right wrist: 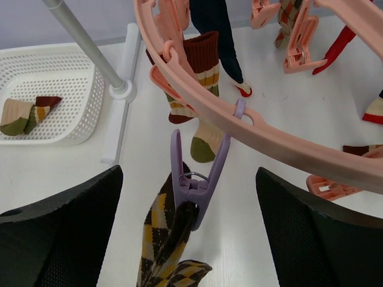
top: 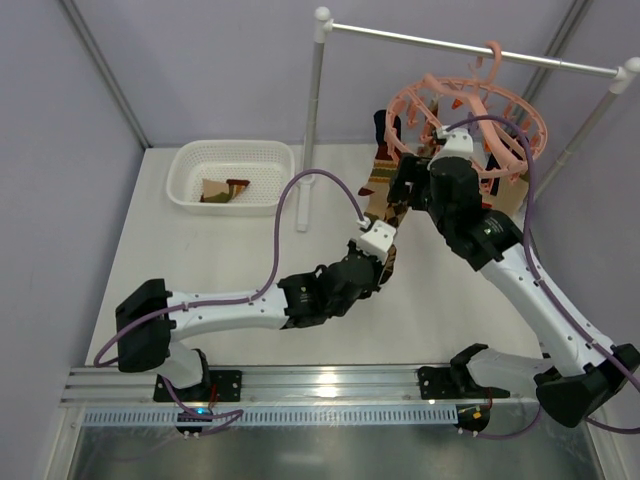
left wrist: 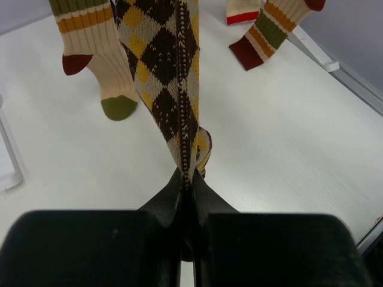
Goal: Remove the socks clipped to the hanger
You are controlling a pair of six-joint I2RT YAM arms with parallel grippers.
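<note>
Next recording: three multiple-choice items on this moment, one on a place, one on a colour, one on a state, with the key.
1. Where is the basket?
A. left of the rail post
B. at the table's right edge
C. between the arm bases

2. What colour is the clip holding the argyle sock?
A. pink
B. purple
C. white

3. How is the left gripper?
A. wide open
B. shut on nothing
C. shut on the argyle sock

Key:
1 A, since the top view shows it beyond the left arm, left of the post.
2 B, since the purple clip hangs from the pink hanger.
3 C, since the left wrist view shows it pinching the sock's lower end.
</note>
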